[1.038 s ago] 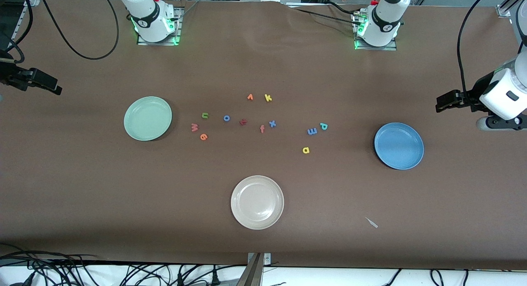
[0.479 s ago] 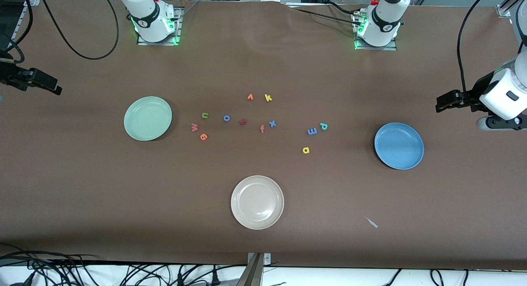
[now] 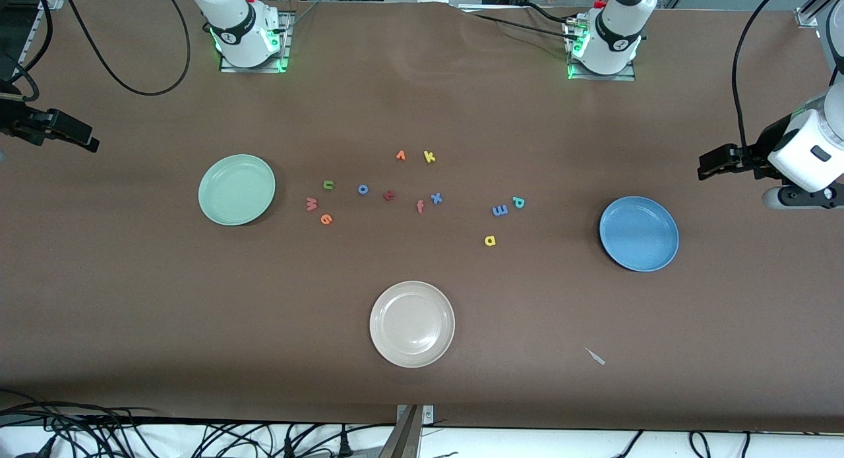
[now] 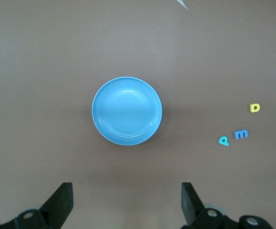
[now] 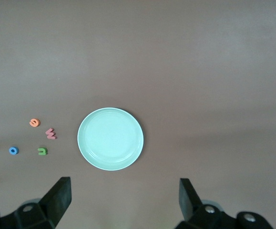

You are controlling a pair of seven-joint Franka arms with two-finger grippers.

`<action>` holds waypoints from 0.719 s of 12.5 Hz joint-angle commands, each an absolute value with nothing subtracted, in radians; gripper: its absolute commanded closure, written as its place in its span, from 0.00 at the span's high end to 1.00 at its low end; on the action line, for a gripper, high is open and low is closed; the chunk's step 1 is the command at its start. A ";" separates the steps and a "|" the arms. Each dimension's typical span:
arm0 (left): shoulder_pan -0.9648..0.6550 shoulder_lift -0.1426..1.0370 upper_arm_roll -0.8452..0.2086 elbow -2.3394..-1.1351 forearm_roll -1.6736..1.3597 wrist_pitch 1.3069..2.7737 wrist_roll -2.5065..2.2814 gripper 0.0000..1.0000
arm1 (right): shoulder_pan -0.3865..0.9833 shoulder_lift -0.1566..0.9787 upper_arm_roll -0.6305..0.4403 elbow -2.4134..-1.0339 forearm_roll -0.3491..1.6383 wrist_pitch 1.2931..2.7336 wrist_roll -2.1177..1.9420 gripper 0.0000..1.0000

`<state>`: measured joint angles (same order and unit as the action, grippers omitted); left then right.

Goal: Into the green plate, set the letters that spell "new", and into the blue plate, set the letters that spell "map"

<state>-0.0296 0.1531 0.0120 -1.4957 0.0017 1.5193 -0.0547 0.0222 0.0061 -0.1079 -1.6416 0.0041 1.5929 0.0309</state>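
I expect green n (image 3: 328, 184) light, squashy foam (lying flat); pinch its edges. Left gripper (image 4: 127, 202), right gripper (image 5: 124, 200) both spread, waiting.

Foam letters (image 3: 422, 194) on table read: n, w, e, o, f, x, k, m, p, a

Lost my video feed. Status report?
Left gripper and right gripper open, empty, waiting high. Green plate, blue plate empty. Letters on table. Nothing obstructing.

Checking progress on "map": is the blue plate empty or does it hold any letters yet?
Empty. The blue plate shows only bare blue inside; m, a and p lie on the table.
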 commanded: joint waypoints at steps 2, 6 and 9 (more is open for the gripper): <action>-0.034 0.164 0.012 -1.468 0.023 1.511 -0.055 1.00 | 0.017 0.011 -0.112 -1.626 0.020 1.585 0.041 1.00; -0.034 0.164 0.012 -1.468 0.023 1.511 -0.055 1.00 | 0.017 0.028 -0.112 -1.618 0.023 1.586 0.045 1.00; -0.034 0.164 0.012 -1.468 0.023 1.511 -0.055 1.00 | 0.035 0.061 -0.104 -1.618 0.066 1.586 0.041 1.00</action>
<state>-0.0296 0.1531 0.0120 -1.4956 0.0017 1.5193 -0.0547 0.0271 0.0265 -0.1051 -1.6416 0.0206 1.5943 0.0372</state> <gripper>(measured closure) 0.000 0.000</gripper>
